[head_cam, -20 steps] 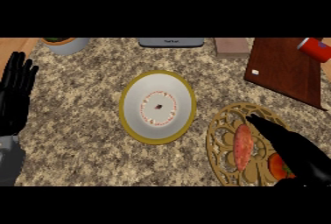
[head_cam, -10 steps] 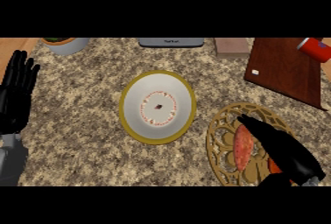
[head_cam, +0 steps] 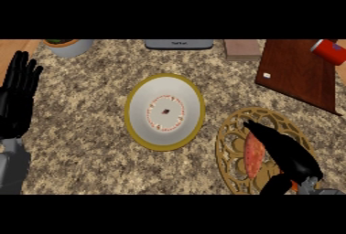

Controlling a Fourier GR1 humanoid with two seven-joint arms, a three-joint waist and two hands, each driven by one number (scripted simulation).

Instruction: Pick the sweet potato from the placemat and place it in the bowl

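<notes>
— What is seen from the head view?

— A speckled stone counter (head_cam: 81,137), a round gold-rimmed white bowl (head_cam: 164,111), and a gold openwork placemat (head_cam: 233,151) are seen.

— And the sweet potato?

— An oblong orange sweet potato (head_cam: 254,155) is laid on the placemat, partly hidden by the right hand (head_cam: 283,148), whose fingers are stretched straight alongside it. The left hand (head_cam: 17,96) is held spread at the left edge.
</notes>
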